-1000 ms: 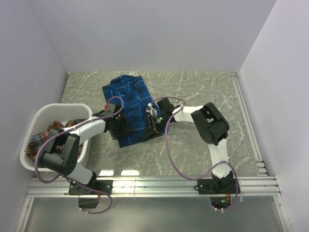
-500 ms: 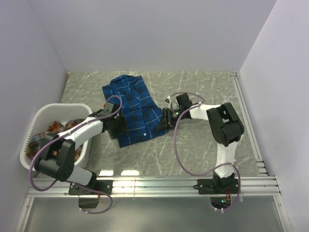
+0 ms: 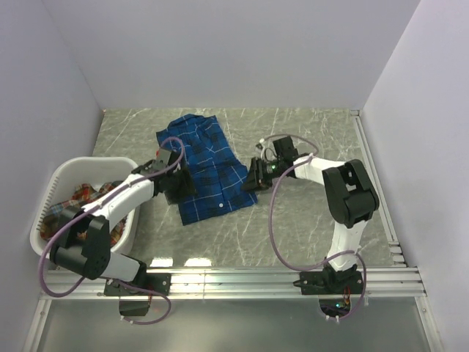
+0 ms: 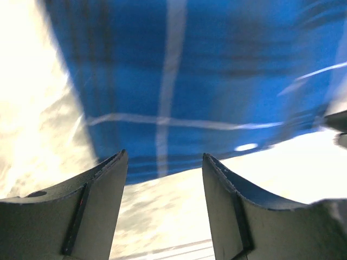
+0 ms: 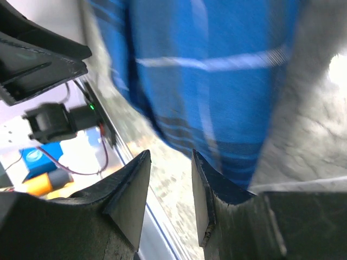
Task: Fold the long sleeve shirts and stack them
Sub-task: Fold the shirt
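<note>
The royal blue plaid shirt (image 3: 206,170) lies folded on the grey marble table, near the middle. It fills the left wrist view (image 4: 206,70) and the right wrist view (image 5: 217,70). My left gripper (image 3: 178,183) is at the shirt's left edge, open and empty (image 4: 165,168). My right gripper (image 3: 253,178) is at the shirt's right edge, open and empty (image 5: 171,162). The red-orange plaid shirt (image 3: 73,202) lies crumpled in the white laundry basket (image 3: 58,172) at the left.
White walls close in the table on the left, back and right. A metal rail (image 3: 242,279) runs along the near edge by the arm bases. The basket stands close to the left arm.
My right gripper has drawn back to the right off the shirt to its right edge. The shirt's lower part now lies flatter and wider. The left gripper shifted slightly at the left edge.
</note>
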Controlling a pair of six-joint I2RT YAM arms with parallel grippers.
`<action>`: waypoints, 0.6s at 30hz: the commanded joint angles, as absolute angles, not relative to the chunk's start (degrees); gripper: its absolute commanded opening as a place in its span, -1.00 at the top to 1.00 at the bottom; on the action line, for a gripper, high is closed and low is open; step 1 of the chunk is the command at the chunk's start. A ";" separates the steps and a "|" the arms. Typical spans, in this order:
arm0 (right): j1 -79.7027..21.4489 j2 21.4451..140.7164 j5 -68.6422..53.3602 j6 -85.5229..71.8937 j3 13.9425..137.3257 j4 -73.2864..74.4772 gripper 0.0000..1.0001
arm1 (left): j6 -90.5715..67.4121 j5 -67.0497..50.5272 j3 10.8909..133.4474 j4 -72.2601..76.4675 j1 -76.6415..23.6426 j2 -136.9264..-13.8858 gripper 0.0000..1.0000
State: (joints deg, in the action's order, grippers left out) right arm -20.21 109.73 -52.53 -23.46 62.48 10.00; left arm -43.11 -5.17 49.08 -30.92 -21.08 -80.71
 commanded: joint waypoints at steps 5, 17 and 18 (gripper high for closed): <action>-19.86 109.67 -49.93 -31.19 74.60 0.09 0.12 | -40.70 -1.41 63.45 -26.81 -20.39 -86.12 -0.25; -19.95 121.11 -43.69 -36.04 79.55 -7.30 0.12 | -38.32 2.52 69.87 -25.49 -17.31 -97.91 -0.32; -20.13 120.94 -43.16 -35.43 79.54 -5.82 0.12 | -38.15 3.07 69.96 -25.66 -17.23 -98.17 -0.34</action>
State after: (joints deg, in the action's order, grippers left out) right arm -20.10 122.21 -45.56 -35.83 79.15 -4.78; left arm -40.07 -0.12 67.18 -26.39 -17.17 -99.72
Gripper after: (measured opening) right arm 0.438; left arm 0.665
